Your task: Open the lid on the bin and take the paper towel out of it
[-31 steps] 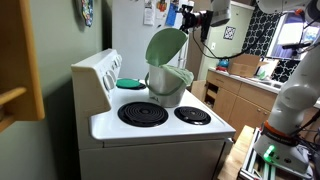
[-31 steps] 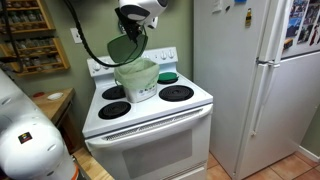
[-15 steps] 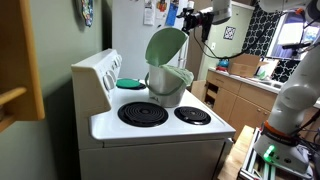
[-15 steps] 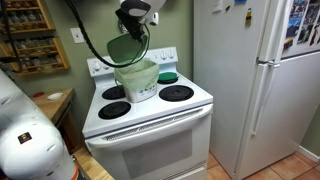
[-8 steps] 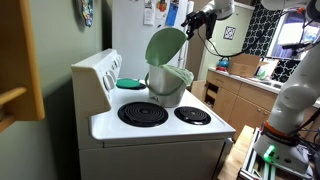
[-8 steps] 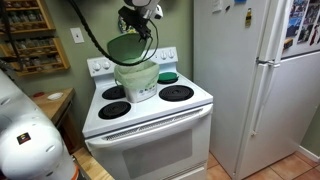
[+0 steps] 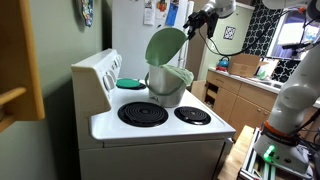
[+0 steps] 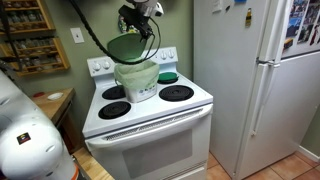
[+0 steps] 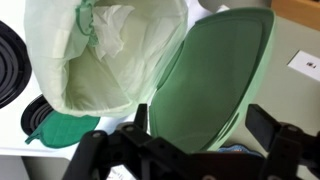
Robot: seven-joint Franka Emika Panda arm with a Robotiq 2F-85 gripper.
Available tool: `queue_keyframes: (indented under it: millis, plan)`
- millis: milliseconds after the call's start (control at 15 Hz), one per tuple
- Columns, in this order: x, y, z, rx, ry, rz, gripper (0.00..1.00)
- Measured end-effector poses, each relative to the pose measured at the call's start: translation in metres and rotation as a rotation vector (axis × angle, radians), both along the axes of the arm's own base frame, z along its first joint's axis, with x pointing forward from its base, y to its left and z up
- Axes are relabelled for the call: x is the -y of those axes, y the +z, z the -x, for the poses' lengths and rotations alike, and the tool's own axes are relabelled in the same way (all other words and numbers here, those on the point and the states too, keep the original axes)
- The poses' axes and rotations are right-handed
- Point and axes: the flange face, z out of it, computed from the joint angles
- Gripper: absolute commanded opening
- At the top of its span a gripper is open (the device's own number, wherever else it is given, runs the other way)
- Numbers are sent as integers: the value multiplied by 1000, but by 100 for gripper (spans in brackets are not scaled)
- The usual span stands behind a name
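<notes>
I see the white fridge point(image 8: 255, 80) standing just beside the white stove point(image 8: 150, 140). The bin point(image 7: 166, 90) sits on the stove top in the middle, among the burners, and is in both exterior views. Its lid point(image 7: 165, 45) is open, tipped up on its hinge and standing above the rim. In the wrist view the lid's green underside point(image 9: 215, 80) fills the right half, with the bin's mouth point(image 9: 100, 80) to its left. My gripper point(image 7: 190, 24) hangs just above the lid's top edge. In the wrist view the gripper point(image 9: 190, 150) has its fingers point(image 9: 280, 140) spread wide apart, and I see nothing held between them. A crumpled white paper towel point(image 9: 112, 22) lies inside the bin against the pale liner. A flat teal disc point(image 9: 60, 128) rests on the stove beside the bin.
</notes>
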Motion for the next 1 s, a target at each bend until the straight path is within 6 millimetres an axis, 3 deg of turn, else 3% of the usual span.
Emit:
queue_keyframes:
  millis: [267,600,1000]
  plan:
    - [-15,-19,12,-33,225,10,100]
    - [-20,-42,14,39,440,142,100]
    - [-29,-50,15,108,575,215,100]
